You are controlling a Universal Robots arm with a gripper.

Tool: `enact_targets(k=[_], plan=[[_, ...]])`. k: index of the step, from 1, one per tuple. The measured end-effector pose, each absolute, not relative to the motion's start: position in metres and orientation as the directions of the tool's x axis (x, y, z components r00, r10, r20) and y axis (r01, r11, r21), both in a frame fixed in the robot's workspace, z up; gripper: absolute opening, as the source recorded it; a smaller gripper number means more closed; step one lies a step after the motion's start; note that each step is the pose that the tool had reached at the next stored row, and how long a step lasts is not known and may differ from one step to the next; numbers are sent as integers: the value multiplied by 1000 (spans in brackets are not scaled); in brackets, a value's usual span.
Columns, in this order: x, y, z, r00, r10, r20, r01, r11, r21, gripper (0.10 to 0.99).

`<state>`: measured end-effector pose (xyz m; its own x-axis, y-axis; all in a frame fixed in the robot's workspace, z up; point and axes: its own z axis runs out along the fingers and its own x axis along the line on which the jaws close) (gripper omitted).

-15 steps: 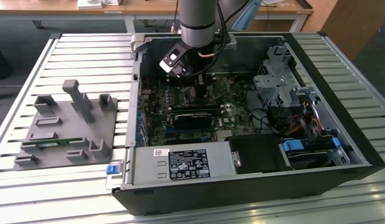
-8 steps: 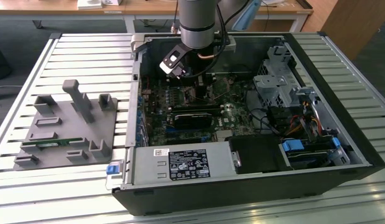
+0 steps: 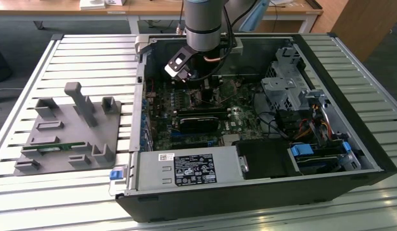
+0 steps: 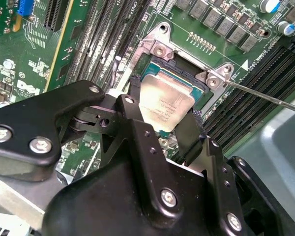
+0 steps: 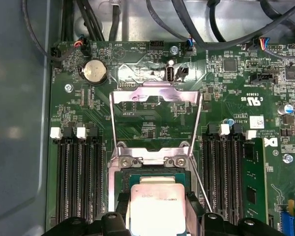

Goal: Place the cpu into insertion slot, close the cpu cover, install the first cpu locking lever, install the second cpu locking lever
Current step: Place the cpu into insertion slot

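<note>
The jaws clasped the cpu (image 4: 164, 103) by opposite edges, apparently a light, stiff, fragile chip, with the insertion slot (image 4: 160, 66) just beyond their tips.

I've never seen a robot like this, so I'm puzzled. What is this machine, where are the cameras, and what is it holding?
It is a robot arm reaching down into an open computer case on a slatted table. The exterior view looks on from outside; both wrist views come from cameras riding on the arm, looking at the green motherboard. Its gripper pinches the cpu, a flat silver chip, at the insertion slot. The cpu cover stands swung open. A grey holder block sits beside the case.
</note>
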<state>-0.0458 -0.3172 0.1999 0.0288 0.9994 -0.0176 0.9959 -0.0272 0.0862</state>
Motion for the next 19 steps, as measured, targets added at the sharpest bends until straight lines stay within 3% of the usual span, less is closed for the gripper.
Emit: enact_targets(k=[19], plan=[[-46,-316,194,29,999,-16,996,-27,86,533]])
